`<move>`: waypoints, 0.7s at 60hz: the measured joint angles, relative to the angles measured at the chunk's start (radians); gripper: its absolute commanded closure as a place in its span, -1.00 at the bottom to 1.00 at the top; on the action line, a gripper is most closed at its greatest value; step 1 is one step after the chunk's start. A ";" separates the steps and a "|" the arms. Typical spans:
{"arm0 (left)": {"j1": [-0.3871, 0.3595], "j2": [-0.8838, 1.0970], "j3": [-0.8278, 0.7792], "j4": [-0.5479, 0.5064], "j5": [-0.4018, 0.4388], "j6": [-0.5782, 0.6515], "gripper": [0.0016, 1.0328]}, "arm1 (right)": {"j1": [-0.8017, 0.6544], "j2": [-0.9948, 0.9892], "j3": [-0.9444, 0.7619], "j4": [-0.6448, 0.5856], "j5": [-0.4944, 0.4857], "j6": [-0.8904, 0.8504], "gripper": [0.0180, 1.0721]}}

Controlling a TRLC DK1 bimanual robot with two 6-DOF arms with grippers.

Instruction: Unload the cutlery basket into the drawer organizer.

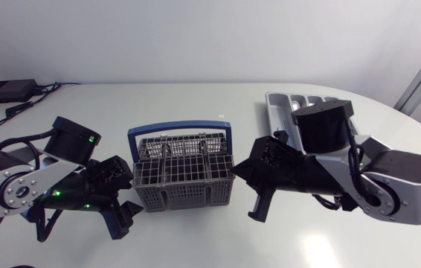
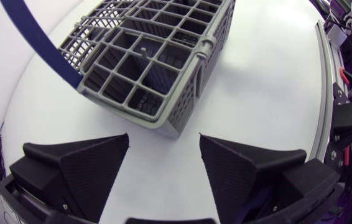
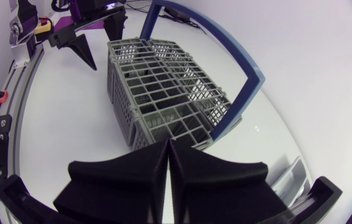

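2 end effectors (image 2: 163, 135) (image 3: 167, 143) beside basket (image 1: 183, 179)

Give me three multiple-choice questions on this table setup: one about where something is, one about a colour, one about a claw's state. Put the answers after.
1. Where does the drawer organizer lie?
A. beside the left arm
B. beyond the right arm, on the right side of the table
C. at the front edge, in the middle

2. What colour is the handle of the cutlery basket?
A. red
B. yellow
C. blue

3. How does the left claw stand?
A. open, holding nothing
B. shut on the handle
C. shut on a spoon

Answers:
1 B: the head view shows its grey compartments past the right arm.
2 C: a blue bow arches over the grey basket.
3 A: the left wrist view shows its fingers apart, with only bare table between them.
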 measured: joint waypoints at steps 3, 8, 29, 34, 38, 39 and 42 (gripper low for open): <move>0.000 0.008 0.000 0.005 0.000 0.000 -0.80 | 0.001 0.019 0.012 0.016 0.000 0.003 0.89; 0.000 0.022 0.001 0.005 0.000 0.000 -0.80 | 0.001 0.066 0.031 0.039 0.005 0.007 0.89; 0.003 0.045 0.033 0.008 0.000 0.004 -0.80 | 0.004 0.098 0.038 0.078 0.039 0.011 0.89; 0.008 0.060 0.046 0.014 0.000 0.006 -0.80 | 0.004 0.038 0.038 0.061 0.040 0.016 0.89; 0.008 0.071 0.054 0.017 0.000 0.008 -0.80 | 0.008 -0.020 0.038 0.025 0.040 0.019 0.89; 0.008 0.072 0.056 0.018 0.000 0.008 -0.80 | 0.010 -0.032 0.038 0.016 0.039 0.020 0.89; 0.008 0.078 0.058 0.021 0.000 0.009 -0.80 | 0.023 -0.066 0.034 0.001 0.037 0.022 0.89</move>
